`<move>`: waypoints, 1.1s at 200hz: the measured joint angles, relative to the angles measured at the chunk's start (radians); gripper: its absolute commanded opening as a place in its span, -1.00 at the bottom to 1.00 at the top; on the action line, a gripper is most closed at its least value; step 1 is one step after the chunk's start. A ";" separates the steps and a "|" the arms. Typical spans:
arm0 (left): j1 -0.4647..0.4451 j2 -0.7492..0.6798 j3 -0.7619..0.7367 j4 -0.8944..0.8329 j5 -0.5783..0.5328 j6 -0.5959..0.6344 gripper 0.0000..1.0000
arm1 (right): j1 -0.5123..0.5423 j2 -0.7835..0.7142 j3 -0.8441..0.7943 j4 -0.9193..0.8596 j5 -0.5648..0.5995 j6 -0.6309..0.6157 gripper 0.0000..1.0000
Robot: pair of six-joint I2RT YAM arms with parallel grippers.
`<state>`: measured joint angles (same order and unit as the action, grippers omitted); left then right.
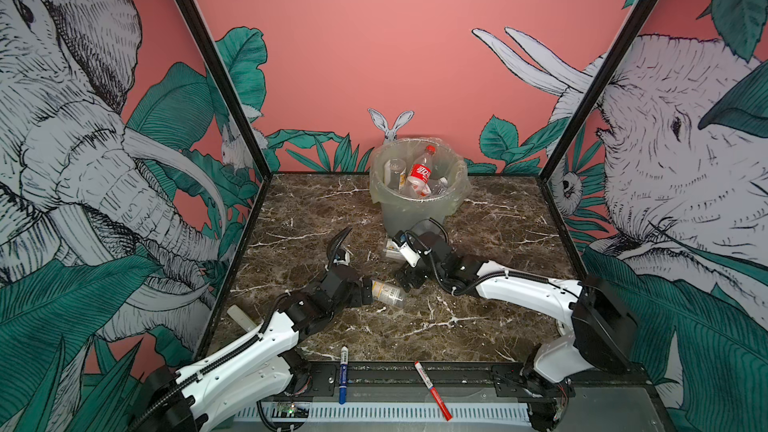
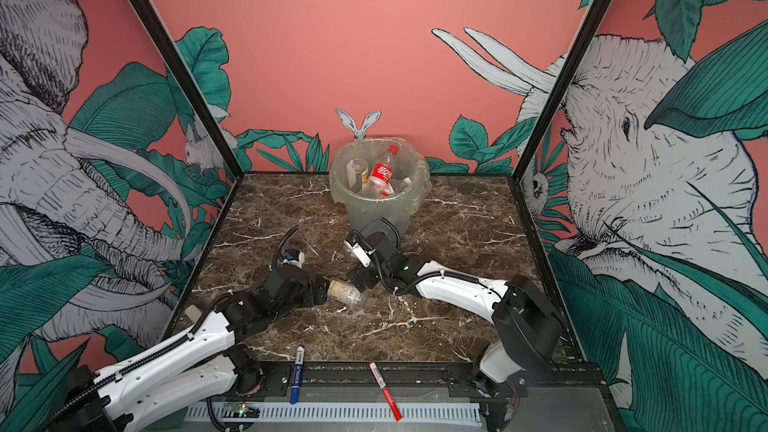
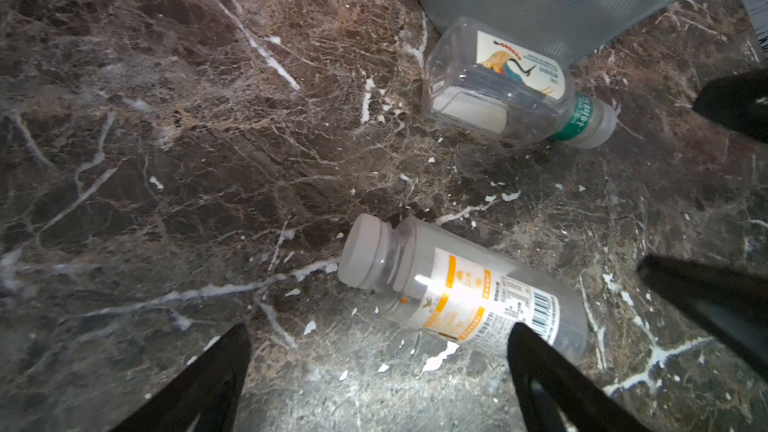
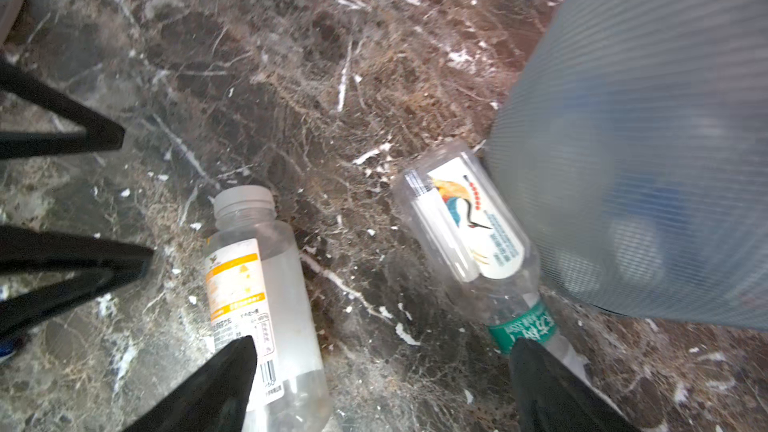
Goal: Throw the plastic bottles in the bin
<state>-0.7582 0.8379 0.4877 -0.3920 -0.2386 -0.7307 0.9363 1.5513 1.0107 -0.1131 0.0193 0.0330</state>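
My left pincer (image 3: 380,330) gapes wide and empty over the orange-labelled bottle (image 3: 461,288), which lies on its side on the marble surface (image 3: 166,139). My right pincer (image 4: 384,342), equally wide and empty, hangs by the green-banded bottle (image 4: 469,226), which lies against the foot of the bin (image 1: 399,211). Inside the bin, a red-labelled bottle (image 1: 422,172) leans among others.

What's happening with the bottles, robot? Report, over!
Left gripper open, right gripper open, both low. Clear white-capped orange-labelled plastic bottle lying by both, unheld. Clear green-collared plastic bottle lying beside grey-green round plastic bin. Grippers crowding.
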 measured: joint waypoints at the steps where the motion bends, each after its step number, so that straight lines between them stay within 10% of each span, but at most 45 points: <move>1: 0.002 -0.002 -0.001 0.000 0.000 0.000 0.95 | 0.001 0.002 0.002 -0.002 0.000 -0.002 0.94; 220: 0.218 -0.183 -0.104 -0.080 0.076 0.153 0.95 | 0.137 0.343 0.281 -0.239 0.019 -0.082 0.80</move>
<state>-0.5400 0.6552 0.3840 -0.4721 -0.1627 -0.5774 1.0737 1.8946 1.2919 -0.3523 0.0380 -0.0490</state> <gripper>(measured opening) 0.976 0.911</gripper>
